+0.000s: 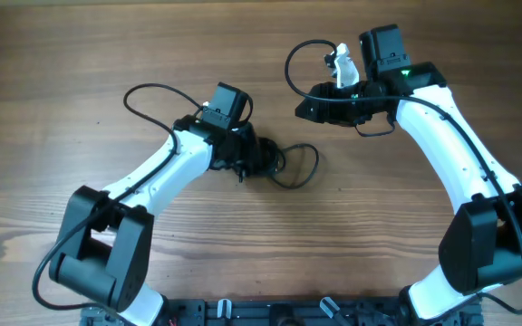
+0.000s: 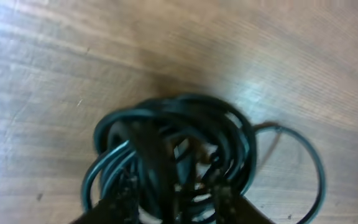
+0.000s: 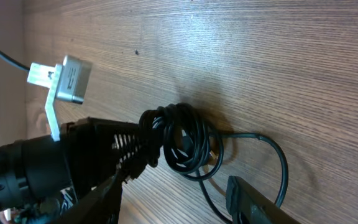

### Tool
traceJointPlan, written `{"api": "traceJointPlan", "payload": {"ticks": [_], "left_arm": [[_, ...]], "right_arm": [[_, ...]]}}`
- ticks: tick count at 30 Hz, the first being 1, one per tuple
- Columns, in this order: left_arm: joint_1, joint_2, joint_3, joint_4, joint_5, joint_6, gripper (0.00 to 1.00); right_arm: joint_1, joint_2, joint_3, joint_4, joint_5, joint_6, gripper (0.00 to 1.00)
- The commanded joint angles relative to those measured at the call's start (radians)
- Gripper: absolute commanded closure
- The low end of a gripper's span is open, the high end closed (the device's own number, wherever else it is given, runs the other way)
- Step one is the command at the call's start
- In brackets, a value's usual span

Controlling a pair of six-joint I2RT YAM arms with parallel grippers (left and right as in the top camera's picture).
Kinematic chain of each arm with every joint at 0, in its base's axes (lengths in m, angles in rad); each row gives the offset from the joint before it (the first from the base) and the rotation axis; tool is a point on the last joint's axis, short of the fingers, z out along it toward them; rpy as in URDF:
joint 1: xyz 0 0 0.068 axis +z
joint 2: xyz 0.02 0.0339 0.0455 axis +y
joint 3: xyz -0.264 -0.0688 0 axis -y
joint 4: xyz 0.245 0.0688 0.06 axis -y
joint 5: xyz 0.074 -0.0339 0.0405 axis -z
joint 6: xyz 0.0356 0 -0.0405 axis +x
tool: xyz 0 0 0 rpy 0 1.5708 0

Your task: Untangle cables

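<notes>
The cables (image 1: 275,163) are thin black cords wound into a small knot at the table's middle, with one loose loop (image 1: 308,167) trailing to the right. My left gripper (image 1: 248,163) is at the knot's left side, its fingers closing on the bunch. In the left wrist view the knot (image 2: 179,137) fills the space between the two fingers (image 2: 176,202). The right wrist view shows the knot (image 3: 182,140) between the left gripper's closing fingers, with the loop (image 3: 281,165) lying on the wood. My right gripper (image 1: 304,107) is open and empty (image 3: 176,205), up and to the right of the knot.
The wooden table (image 1: 62,54) stretches all round. The left arm's own wire (image 1: 148,91) arcs behind it, and the right arm's wire (image 1: 295,56) arcs above its wrist. The left arm's silver wrist camera (image 3: 70,79) shows in the right wrist view.
</notes>
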Motion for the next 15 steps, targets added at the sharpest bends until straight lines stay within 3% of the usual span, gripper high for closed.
{"api": "traceJointPlan", "payload": {"ticks": [1, 4, 10, 13, 15], "left_arm": [[-0.006, 0.008, 0.009, 0.019, -0.020, -0.009, 0.74], [-0.006, 0.008, 0.009, 0.020, -0.020, -0.009, 0.81], [-0.007, 0.018, 0.003, 0.019, -0.030, 0.006, 0.84], [-0.008, 0.040, 0.003, 0.019, -0.035, 0.006, 0.96], [-0.008, 0.040, 0.003, 0.020, -0.034, 0.006, 0.96]], "right_arm": [[0.003, -0.030, 0.009, -0.001, -0.001, -0.023, 0.44], [0.003, -0.030, 0.009, -0.001, -0.001, -0.023, 0.44], [0.003, -0.030, 0.009, -0.001, -0.002, -0.022, 0.44], [0.003, -0.030, 0.009, -0.002, -0.002, -0.022, 0.44], [0.003, -0.030, 0.009, -0.002, -0.002, -0.022, 0.43]]}}
